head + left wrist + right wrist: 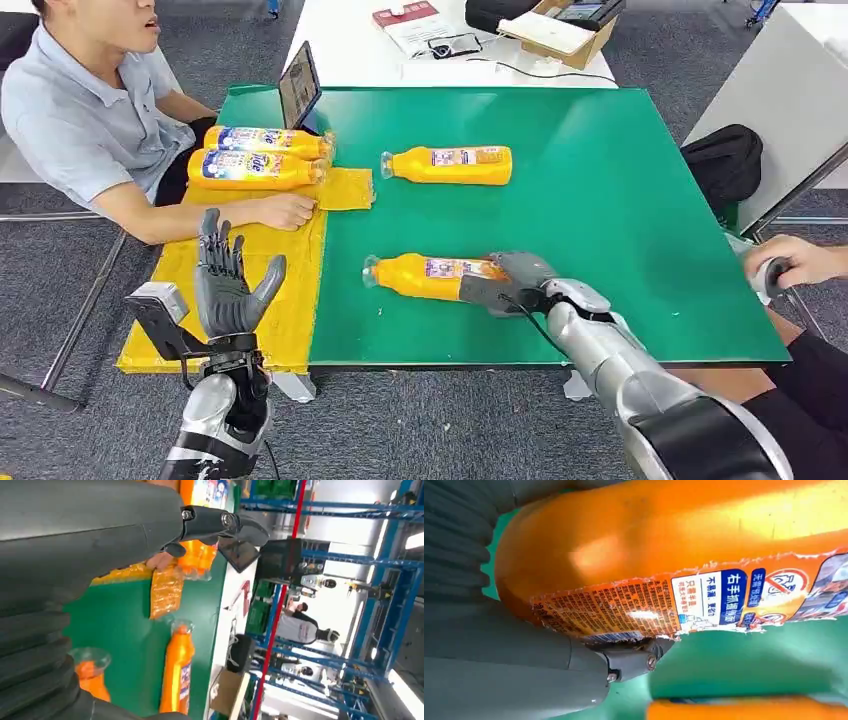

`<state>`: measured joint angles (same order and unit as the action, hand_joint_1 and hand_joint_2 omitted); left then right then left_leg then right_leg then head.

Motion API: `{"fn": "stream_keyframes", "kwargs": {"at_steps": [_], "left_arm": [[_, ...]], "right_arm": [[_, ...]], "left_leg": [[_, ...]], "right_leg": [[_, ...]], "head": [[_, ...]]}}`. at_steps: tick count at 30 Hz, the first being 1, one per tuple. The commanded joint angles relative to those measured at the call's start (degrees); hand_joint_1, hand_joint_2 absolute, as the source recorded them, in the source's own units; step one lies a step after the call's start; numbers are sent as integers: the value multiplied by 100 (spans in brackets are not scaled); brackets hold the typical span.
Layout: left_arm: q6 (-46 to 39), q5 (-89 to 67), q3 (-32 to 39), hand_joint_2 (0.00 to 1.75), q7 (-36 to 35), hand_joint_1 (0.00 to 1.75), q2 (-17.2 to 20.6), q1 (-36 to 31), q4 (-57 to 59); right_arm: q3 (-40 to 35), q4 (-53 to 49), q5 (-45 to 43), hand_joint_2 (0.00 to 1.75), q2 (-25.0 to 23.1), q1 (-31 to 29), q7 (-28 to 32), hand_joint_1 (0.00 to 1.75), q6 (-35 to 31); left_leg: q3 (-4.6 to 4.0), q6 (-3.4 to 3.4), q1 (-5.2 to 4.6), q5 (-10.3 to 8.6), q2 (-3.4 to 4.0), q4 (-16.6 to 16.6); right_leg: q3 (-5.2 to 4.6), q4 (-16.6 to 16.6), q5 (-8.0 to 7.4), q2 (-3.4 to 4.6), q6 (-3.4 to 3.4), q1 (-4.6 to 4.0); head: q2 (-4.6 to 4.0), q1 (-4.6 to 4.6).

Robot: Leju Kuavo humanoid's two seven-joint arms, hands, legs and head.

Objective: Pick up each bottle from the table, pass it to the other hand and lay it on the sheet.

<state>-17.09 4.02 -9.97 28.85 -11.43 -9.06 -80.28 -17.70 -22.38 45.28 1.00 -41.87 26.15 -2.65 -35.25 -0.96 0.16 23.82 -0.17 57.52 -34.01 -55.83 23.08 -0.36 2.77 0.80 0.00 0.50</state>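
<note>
Right robot hand (505,282) is clamping the base end of the near bottle (425,277), held just above the green surface (600,200). Left robot hand (228,283) is waiting, fingers apart, over the yellow sheet (290,300). Risk: end grip lets the bottle tip at handover.

The near bottle (432,277) has its base end covered by the right robot hand (510,283), so the fingers beneath it cannot be made out. In the right wrist view the same bottle runs off the picture's edges, and its small label print is largely unreadable. A second bottle (744,709) is cut off there, leaving an orange strip. In the left wrist view the left robot hand (75,555) hides much of the yellow sheet (165,587), and a distant person in a white shirt with dark sleeves is visible.
</note>
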Motion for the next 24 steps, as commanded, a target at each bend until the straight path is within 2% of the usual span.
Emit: {"fn": "stream_keyframes", "kwargs": {"at_steps": [1,2,3,4,5,6,8,10,12,14,16,17,18,24], "left_arm": [[668,502,-60,175,-192,0,147,158,284],[710,671,33,175,-116,0,78,198,280],[719,1361,457,175,164,0,-231,305,143],[647,1565,582,175,237,0,-313,351,33],[238,1573,729,175,337,0,-443,391,-52],[-67,1501,705,175,435,0,-460,427,-61],[-59,1592,654,175,407,0,-426,462,20],[44,1673,542,175,258,0,-379,513,208],[588,1520,197,175,238,0,-227,646,368],[728,1396,58,175,282,0,-164,679,387],[1150,637,-404,175,642,0,94,783,247],[1183,497,-442,175,695,0,95,829,173],[1357,92,-640,175,876,0,197,842,35],[1885,-86,-865,175,773,0,82,664,-199]], "right_arm": [[781,-1437,-1308,175,-329,952,783,175,-419],[954,-1757,-1561,175,-389,1139,864,175,-545],[1188,-2231,-1952,175,-507,1402,1043,175,-651],[1192,-2499,-2052,175,-561,1536,1045,175,-685],[1320,-2858,-2277,175,-661,1716,1083,175,-819],[1488,-3474,-2716,175,-824,2037,1135,175,-912],[1450,-3989,-2910,175,-881,2320,1048,175,-955],[1446,-4579,-3257,175,-987,2670,1128,175,-1036],[1354,-5116,-3532,175,-1087,3065,1210,175,-1073],[1307,-5178,-3549,175,-1097,3135,1213,175,-1085],[1054,-5100,-3504,175,-1040,3177,1261,175,-978],[989,-5023,-3494,175,-1043,3153,1277,175,-961],[693,-4822,-3336,175,-958,3044,1230,175,-789],[-495,-3936,-2532,175,-1082,2657,1159,175,-465]], "left_leg": [[30,7,2,12,6,-11],[17,4,2,6,3,-9],[33,7,3,16,9,-9],[17,5,3,10,5,-6],[28,7,5,20,8,-3],[13,6,3,15,8,-2],[7,7,2,18,8,-1],[16,9,5,23,0,2],[1,7,0,10,-11,-7],[14,8,1,17,-11,-9],[30,10,1,30,0,-2],[3,6,-1,12,-7,-10],[17,9,0,21,-8,-6],[0,8,2,17,23,-1]], "right_leg": [[27,9,11,7,-13,-3],[16,8,6,3,-7,-2],[28,8,13,10,-12,-3],[15,6,9,6,-9,-4],[25,4,18,9,-14,-5],[11,2,13,9,-11,-4],[6,-3,16,9,-12,-3],[17,-3,22,2,-16,-5],[3,4,16,-11,-11,0],[15,5,22,-12,-14,-1],[26,-2,32,0,-20,-1],[1,4,16,-6,-10,1],[15,2,25,-7,-15,-1],[-8,-1,10,23,-13,-2]], "head": [[0,-2],[0,2],[0,0],[0,-2],[0,4],[0,-2],[0,2],[0,-2],[0,0],[0,2],[0,0],[0,2],[0,0],[0,-2]]}}
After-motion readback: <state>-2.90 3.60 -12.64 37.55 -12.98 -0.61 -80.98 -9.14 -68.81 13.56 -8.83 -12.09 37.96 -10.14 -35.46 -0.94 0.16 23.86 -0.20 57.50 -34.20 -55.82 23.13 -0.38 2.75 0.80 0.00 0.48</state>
